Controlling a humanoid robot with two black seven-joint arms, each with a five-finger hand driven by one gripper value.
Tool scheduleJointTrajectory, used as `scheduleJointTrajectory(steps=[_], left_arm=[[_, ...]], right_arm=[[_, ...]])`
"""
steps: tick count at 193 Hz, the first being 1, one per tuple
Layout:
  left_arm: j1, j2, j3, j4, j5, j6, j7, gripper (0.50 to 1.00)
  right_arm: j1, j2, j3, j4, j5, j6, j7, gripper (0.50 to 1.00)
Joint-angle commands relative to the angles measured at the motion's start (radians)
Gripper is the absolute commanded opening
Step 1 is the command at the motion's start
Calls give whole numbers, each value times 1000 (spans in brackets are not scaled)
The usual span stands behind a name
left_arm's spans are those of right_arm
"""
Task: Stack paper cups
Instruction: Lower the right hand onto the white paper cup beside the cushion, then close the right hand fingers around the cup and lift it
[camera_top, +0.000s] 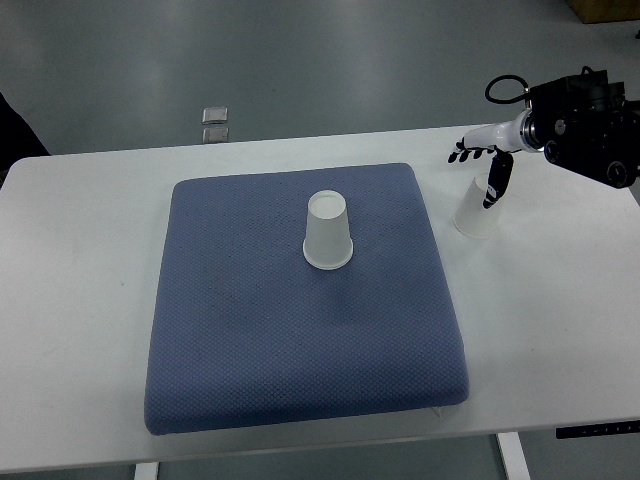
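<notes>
One cup (480, 205) is pinched by the right hand (487, 168) at far right, off the pad (250, 340). The other cup (328, 231) sits upside down mid-pad. Should be lifted straight, then lowered squarely over it.

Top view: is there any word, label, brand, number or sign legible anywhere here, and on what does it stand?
None can be read.
White paper cup standing upside down on the blue textured cushion: plain, no print.
Second white paper cup in the right hand: plain as far as it shows.
White table: no markings.
Black forearm housing: no legible label.
Two small grey squares on the floor: too small to tell.
</notes>
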Motion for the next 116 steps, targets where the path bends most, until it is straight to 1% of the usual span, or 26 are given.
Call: scheduleJointTrajectory(steps=[1, 36, 50, 51, 56, 57, 59, 60, 67, 68, 69, 70, 71, 72, 73, 74, 75, 76, 77, 78, 79, 80, 82, 84, 101, 116], left_arm=[[0, 0, 0, -2, 0, 0, 0, 1000], [0, 0, 0, -2, 0, 0, 0, 1000], [0, 0, -1, 0, 0, 0, 0, 1000], [0, 0, -1, 0, 0, 0, 0, 1000], [0, 0, -1, 0, 0, 0, 0, 1000], [0, 0, 0, 0, 0, 0, 0, 1000], [0, 0, 0, 0, 0, 0, 0, 1000], [0, 0, 0, 0, 0, 0, 0, 1000], [1, 0, 0, 0, 0, 0, 0, 1000], [1, 0, 0, 0, 0, 0, 0, 1000], [1, 0, 0, 0, 0, 0, 0, 1000], [1, 0, 0, 0, 0, 0, 0, 1000], [1, 0, 0, 0, 0, 0, 0, 1000], [1, 0, 0, 0, 0, 0, 0, 1000], [1, 0, 0, 0, 0, 0, 0, 1000], [1, 0, 0, 0, 0, 0, 0, 1000], [1, 0, 0, 0, 0, 0, 0, 1000], [1, 0, -1, 0, 0, 0, 0, 1000], [1, 0, -1, 0, 0, 0, 0, 1000], [1, 0, 0, 0, 0, 0, 0, 1000], [1, 0, 0, 0, 0, 0, 0, 1000], [1, 0, 0, 0, 0, 0, 0, 1000], [1, 0, 0, 0, 0, 0, 0, 1000], [1, 0, 0, 0, 0, 0, 0, 1000], [1, 0, 0, 0, 0, 0, 0, 1000], [1, 0, -1, 0, 0, 0, 0, 1000]], right_arm=[[-36, 23, -5, -39, -1, -14, 0, 919], [-80, 52, -7, -88, -1, -41, 2, 913], [-88, 54, -7, -97, -1, -46, 2, 881], [-88, 54, -7, -97, -1, -46, 2, 870], [-88, 54, -7, -99, -1, -47, 2, 856], [-89, 55, -7, -99, -1, -47, 2, 844], [-89, 55, -7, -99, -1, -47, 2, 844], [-89, 55, -7, -99, -1, -49, 2, 830], [-89, 58, -8, -99, -1, -52, 3, 791], [-89, 60, -8, -100, -2, -53, 3, 772], [-89, 60, -8, -101, -2, -53, 3, 772], [-89, 60, -8, -99, -2, -55, 3, 752], [-89, 60, -8, -99, -2, -55, 3, 752], [-89, 61, -8, -99, -2, -57, 3, 732], [-89, 61, -8, -99, -2, -57, 3, 731], [-89, 61, -8, -100, -2, -57, 3, 707], [-89, 61, -8, -101, -2, -57, 3, 707], [-91, 61, -8, -99, -2, -58, 3, 685], [-91, 61, -8, -99, -2, -58, 3, 684], [-91, 61, -10, -99, -4, -57, 3, 666], [-91, 61, -10, -99, -4, -57, 3, 666], [-91, 61, -10, -100, -4, -58, 3, 650], [-91, 61, -10, -101, -6, -57, 3, 640], [-91, 61, -10, -101, -6, -57, 3, 639], [-95, 61, -8, -108, -30, -58, 3, 580], [-102, 61, -8, -117, -38, -58, 5, 564]])
